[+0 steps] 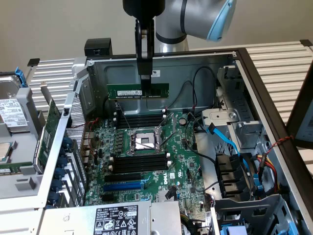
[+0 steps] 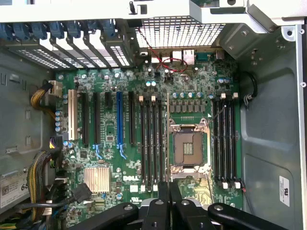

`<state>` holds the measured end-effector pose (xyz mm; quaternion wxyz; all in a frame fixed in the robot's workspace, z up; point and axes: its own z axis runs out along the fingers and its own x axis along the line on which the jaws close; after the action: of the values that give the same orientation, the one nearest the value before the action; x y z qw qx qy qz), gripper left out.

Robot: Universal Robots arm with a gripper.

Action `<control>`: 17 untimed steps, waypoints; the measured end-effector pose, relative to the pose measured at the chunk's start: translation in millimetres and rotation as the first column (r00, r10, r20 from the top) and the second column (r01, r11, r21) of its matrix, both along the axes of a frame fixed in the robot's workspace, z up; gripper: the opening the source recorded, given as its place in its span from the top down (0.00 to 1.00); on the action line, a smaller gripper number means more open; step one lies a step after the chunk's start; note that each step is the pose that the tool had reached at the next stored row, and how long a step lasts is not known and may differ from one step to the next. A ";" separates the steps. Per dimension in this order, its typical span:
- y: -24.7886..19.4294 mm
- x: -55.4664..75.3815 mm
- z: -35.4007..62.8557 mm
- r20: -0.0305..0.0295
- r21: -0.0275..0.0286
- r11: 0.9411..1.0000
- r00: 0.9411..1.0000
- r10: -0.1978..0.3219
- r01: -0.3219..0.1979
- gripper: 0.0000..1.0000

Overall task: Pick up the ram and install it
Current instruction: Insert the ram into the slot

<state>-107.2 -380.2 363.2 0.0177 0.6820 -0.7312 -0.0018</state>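
The ram (image 1: 124, 91), light, stiff and probably fragile, is held above the motherboard (image 1: 178, 161), clamped mid-length by the jaws of the gripper (image 1: 145, 85).

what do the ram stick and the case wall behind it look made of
ram stick: green circuit board, probably fibreglass laminate, matte, with small dark parts on it. case wall: dull grey sheet metal, likely steel, going by its folded edges.
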 end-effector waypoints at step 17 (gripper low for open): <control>0.6 -11.9 -29.6 0.006 -0.001 0.999 0.999 0.032 -0.032 0.88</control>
<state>-119.1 -379.5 333.6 0.0156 0.6935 -0.7203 0.0009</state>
